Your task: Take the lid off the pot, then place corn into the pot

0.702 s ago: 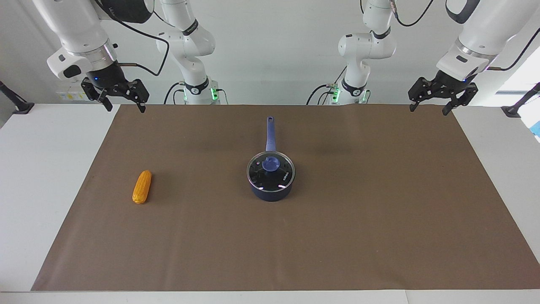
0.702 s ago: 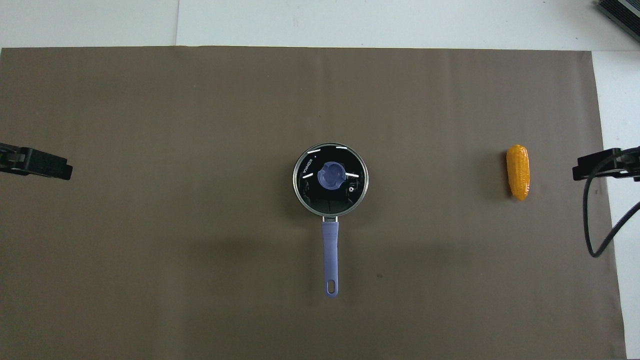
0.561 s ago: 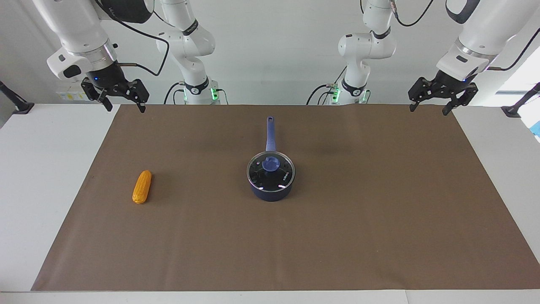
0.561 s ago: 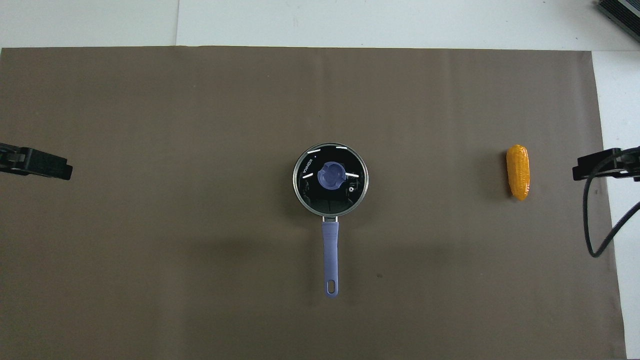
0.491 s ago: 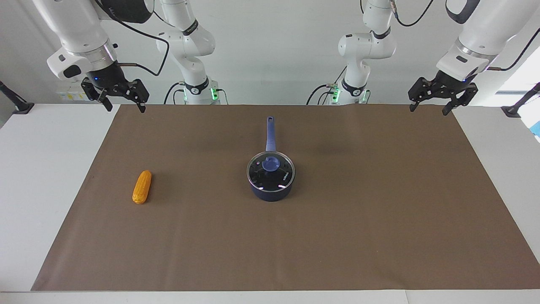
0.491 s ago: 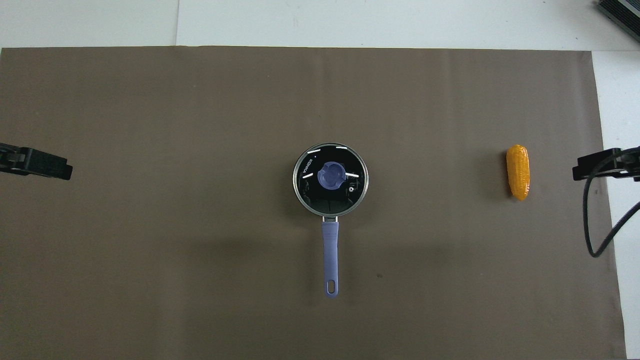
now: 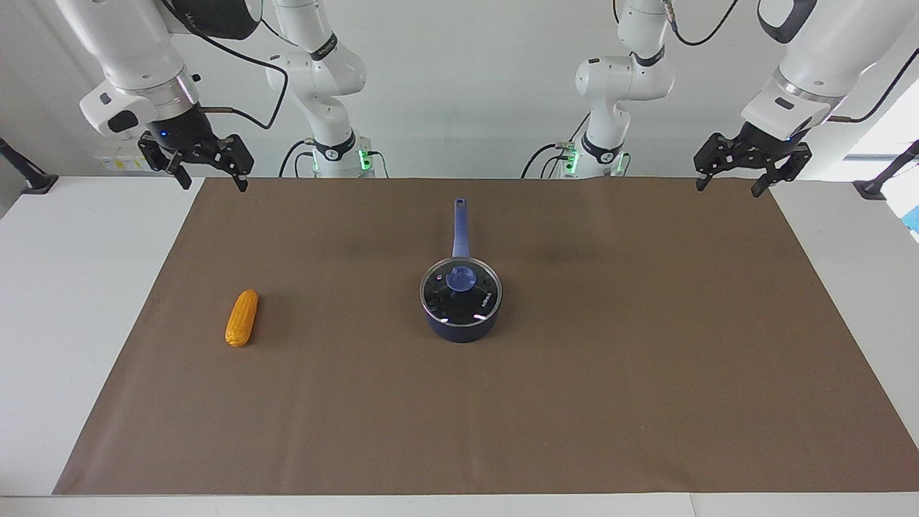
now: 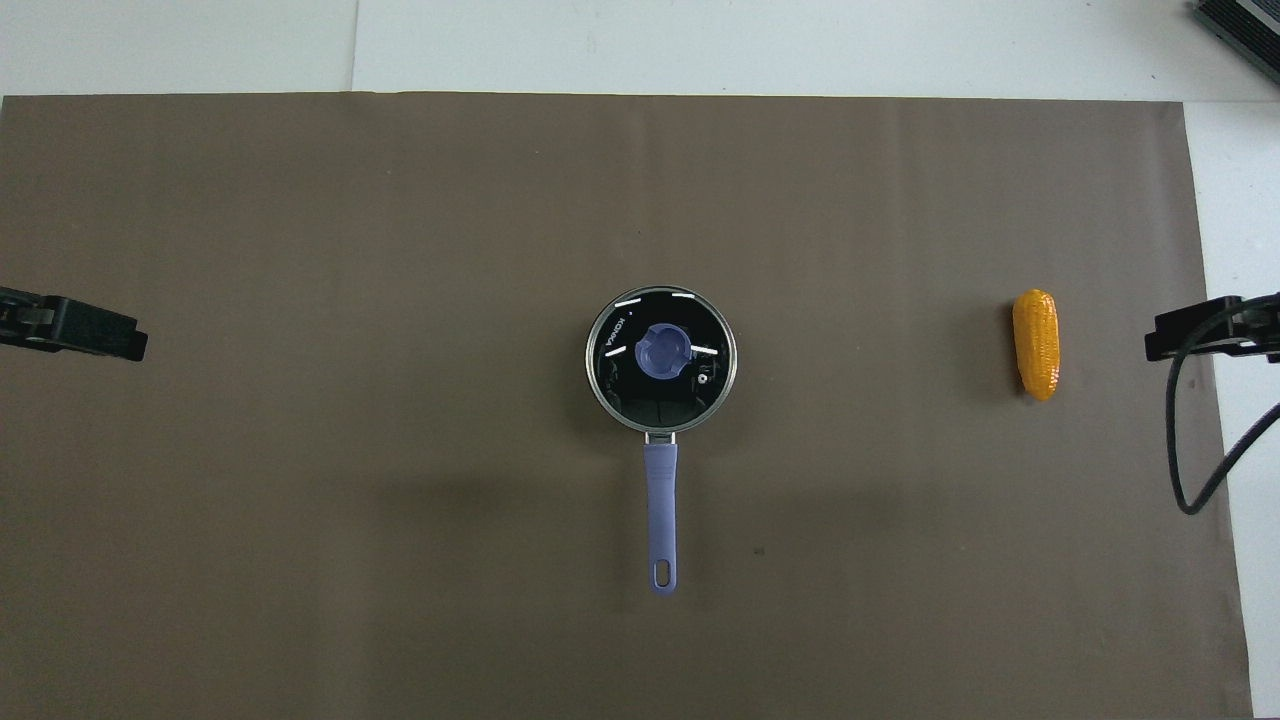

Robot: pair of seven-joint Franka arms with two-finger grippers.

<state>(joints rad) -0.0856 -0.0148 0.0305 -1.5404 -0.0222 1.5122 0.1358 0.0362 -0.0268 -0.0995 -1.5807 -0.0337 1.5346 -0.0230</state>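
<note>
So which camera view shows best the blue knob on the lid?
The overhead view: it looks straight down on the blue knob, showing its full round outline centred on the lid. The facing view shows the same knob from a slant, smaller, standing up above the glass.

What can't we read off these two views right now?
- Inside of the pot: both views, covered by the lid, whose glass shows only dark reflections.
- Left tool and right tool: overhead view, cut off by the side edges; only dark tips show.
- Underside of the corn: both views, it lies on the brown mat.
- Printing on the lid: too small to read in either view.
</note>
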